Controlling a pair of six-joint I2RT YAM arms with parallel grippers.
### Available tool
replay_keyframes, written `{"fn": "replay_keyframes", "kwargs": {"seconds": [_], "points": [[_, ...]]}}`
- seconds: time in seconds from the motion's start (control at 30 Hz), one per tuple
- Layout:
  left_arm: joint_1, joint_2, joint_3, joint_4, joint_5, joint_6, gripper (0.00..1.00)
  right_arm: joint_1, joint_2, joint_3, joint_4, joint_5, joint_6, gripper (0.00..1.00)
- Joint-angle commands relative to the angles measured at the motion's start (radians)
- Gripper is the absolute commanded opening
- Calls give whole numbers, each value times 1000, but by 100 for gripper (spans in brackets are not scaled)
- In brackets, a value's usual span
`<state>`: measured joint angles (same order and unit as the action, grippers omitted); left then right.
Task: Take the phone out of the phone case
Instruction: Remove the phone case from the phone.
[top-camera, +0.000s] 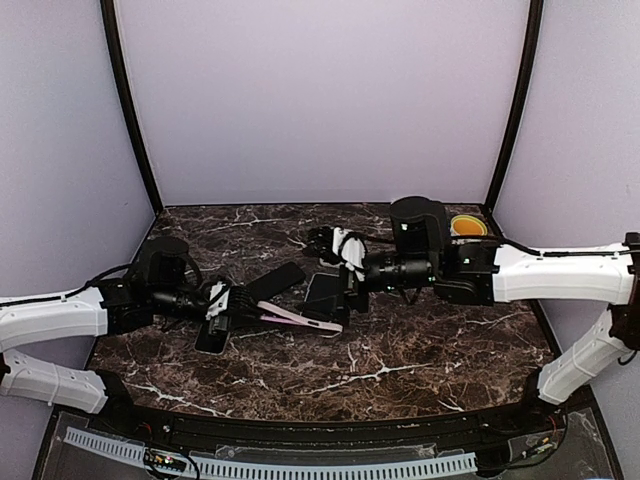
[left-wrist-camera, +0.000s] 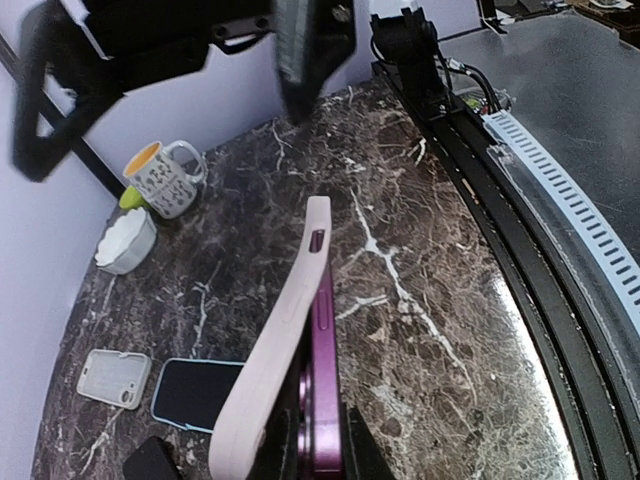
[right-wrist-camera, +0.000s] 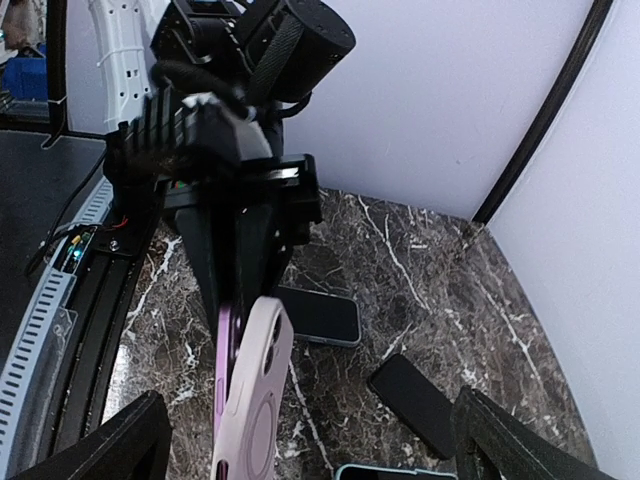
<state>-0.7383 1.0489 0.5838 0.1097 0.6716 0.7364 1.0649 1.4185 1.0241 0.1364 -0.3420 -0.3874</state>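
In the left wrist view, my left gripper (left-wrist-camera: 325, 440) is shut on the near end of a purple phone (left-wrist-camera: 326, 340) held on edge above the marble table. The pale pink phone case (left-wrist-camera: 283, 330) has peeled away from the phone at my jaws' end. At the far end it still meets the phone. From above, the phone case (top-camera: 300, 320) points right from the left gripper (top-camera: 228, 305). My right gripper (right-wrist-camera: 310, 425) stands wide open above the case's (right-wrist-camera: 250, 400) free end, with neither finger touching it. The right gripper (top-camera: 350, 268) sits just above and right of the case.
A phone in a blue case (left-wrist-camera: 200, 393), a grey case (left-wrist-camera: 113, 378) and a black phone (right-wrist-camera: 420, 400) lie on the table. A spotted mug (left-wrist-camera: 165, 175) and a white dish (left-wrist-camera: 125, 240) stand at the far right corner. Another dark phone (top-camera: 322, 295) lies under the left gripper.
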Motion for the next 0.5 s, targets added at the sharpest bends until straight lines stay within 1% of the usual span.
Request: {"fn": "replay_keyframes", "kwargs": {"seconds": [0.0, 0.1, 0.17, 0.47], "points": [[-23, 10, 65, -29, -1, 51, 0, 23, 94, 151, -160, 52, 162, 98], [-26, 8, 63, -26, -6, 57, 0, 56, 167, 261, -312, 72, 145, 99], [-26, 8, 62, -26, -9, 62, 0, 83, 198, 302, -362, 91, 132, 99], [-31, 4, 64, -42, -15, 74, 0, 107, 275, 374, -381, 180, 187, 98]]}}
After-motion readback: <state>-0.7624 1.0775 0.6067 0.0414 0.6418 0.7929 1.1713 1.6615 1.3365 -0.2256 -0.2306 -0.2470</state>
